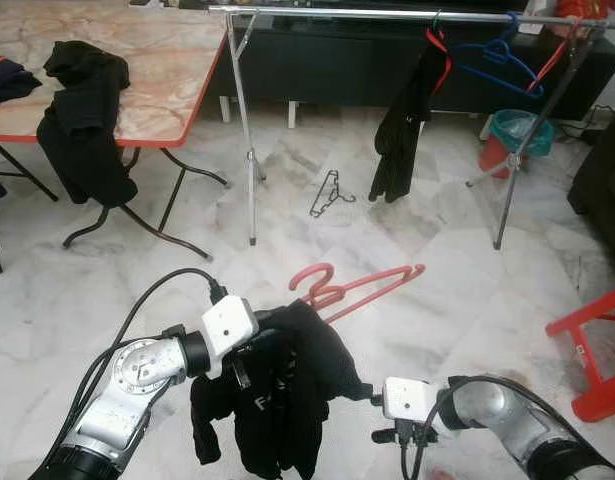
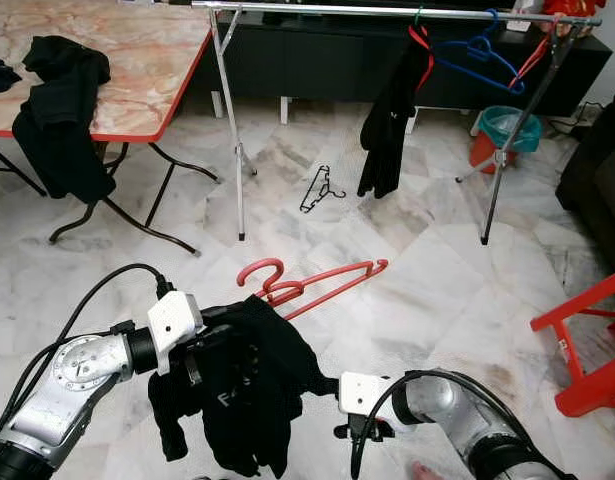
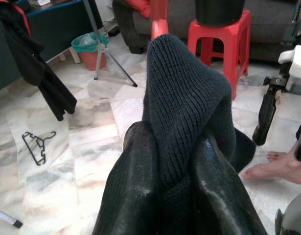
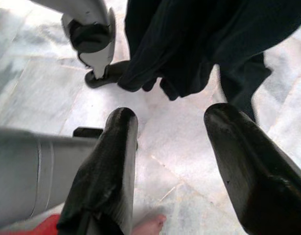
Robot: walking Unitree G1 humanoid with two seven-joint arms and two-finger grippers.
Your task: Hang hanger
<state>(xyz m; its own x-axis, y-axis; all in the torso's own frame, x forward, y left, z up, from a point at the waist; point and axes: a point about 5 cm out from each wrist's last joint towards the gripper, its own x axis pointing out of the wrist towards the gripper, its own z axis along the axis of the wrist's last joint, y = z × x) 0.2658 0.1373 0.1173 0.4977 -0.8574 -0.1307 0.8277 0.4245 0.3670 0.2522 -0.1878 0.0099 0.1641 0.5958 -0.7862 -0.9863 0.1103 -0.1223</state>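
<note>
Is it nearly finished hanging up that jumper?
Partway. The black garment is on the red hanger, pinched in the left gripper; the right gripper hangs open below. Still left: hooking it onto the rail, across the floor.

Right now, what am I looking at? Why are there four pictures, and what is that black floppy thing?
It is a walking robot with two silver arms. Two pictures come from cameras in its head, looking down. The other two come from cameras on its wrists. Its left gripper is shut on a black garment that hangs on a pink hanger. Its right gripper is open and holds nothing. Ahead stands a metal clothes rail with another dark garment and a blue hanger. A small black hanger lies on the marble floor. More dark clothes drape over a table.
</note>
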